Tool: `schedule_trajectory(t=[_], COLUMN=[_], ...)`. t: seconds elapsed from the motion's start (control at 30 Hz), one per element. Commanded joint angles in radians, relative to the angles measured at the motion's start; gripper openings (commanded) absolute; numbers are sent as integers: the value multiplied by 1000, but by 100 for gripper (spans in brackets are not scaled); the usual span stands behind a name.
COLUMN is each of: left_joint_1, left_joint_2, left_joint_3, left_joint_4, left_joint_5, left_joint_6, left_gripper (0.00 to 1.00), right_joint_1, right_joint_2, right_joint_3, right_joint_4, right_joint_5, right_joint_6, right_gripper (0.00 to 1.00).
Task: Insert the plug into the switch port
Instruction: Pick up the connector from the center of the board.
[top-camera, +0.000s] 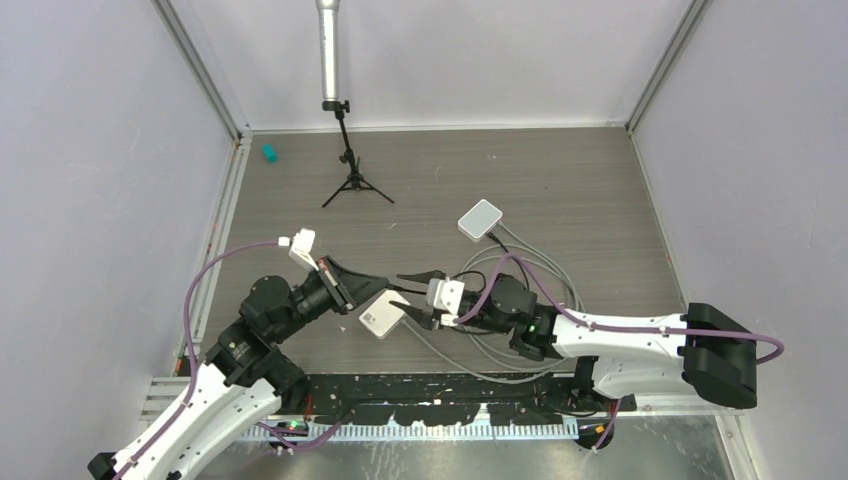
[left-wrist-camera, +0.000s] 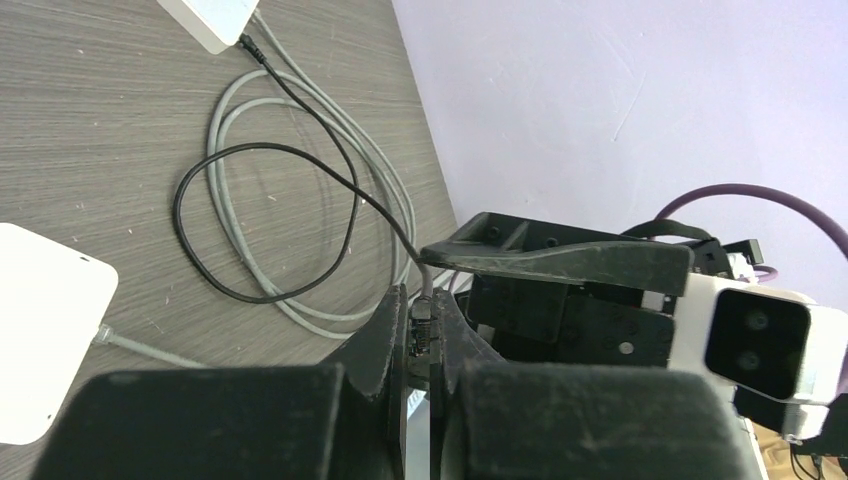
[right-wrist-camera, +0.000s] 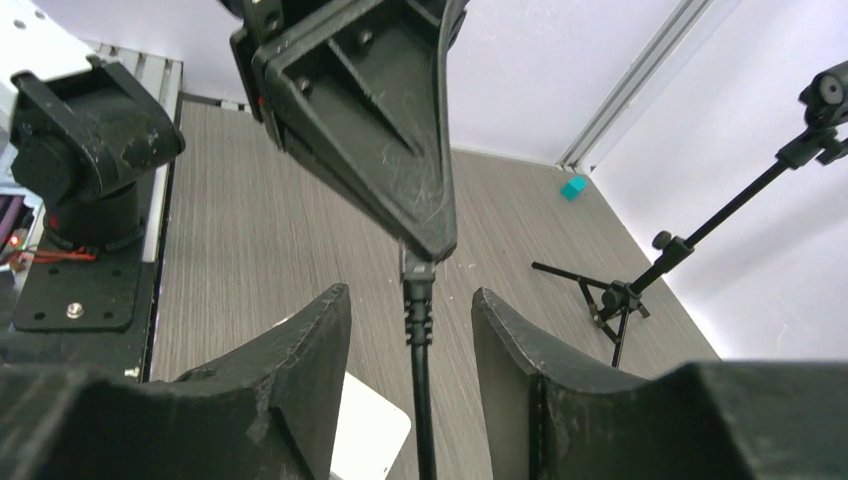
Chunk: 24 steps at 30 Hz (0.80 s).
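My left fingers (left-wrist-camera: 385, 340) are clamped on the small black cable plug (right-wrist-camera: 418, 272), mid-frame in the top view and near the white square box (top-camera: 382, 318) that I take for the switch. My right fingers (right-wrist-camera: 300, 350) stand open either side of its black cable (right-wrist-camera: 420, 400). If they close off-centre, I judge the plug could twist or slip. Both my forearms reach inward, high over the grey wood-grain tabletop (top-camera: 560, 180), tips meeting.
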Motion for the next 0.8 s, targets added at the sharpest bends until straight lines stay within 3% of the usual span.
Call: schedule_trajectory(t=[0.0,0.47,0.53,0.57,0.7,0.73,0.77], left_joint_1=[3,3,4,4,4,3,3], left_joint_2=[-5,-19,-21,-21,-15,-18,-21], left_joint_3=[14,11,10,9,35,53,70], left_joint_4=[62,60,65,65,36,17,1], left_joint_5=[35,47,52,53,65,65,68], left_joint_6=[24,30,33,36,136,181,225], left_gripper=[0,0,4,9,71,91,99], right_joint_1=[2,2,1,1,0,1,1], right_joint_2=[-22,-15,-17,-22,-60,-75,-90], right_joint_3=[-16,4,13,19,70,76,80], right_joint_4=[35,-25,-53,-73,-217,-241,-265], right_joint_5=[-5,14,17,19,51,71,91], right_joint_6=[-10,-13,-12,-8,27,34,51], right_gripper=[54,18,2,1,0,0,0])
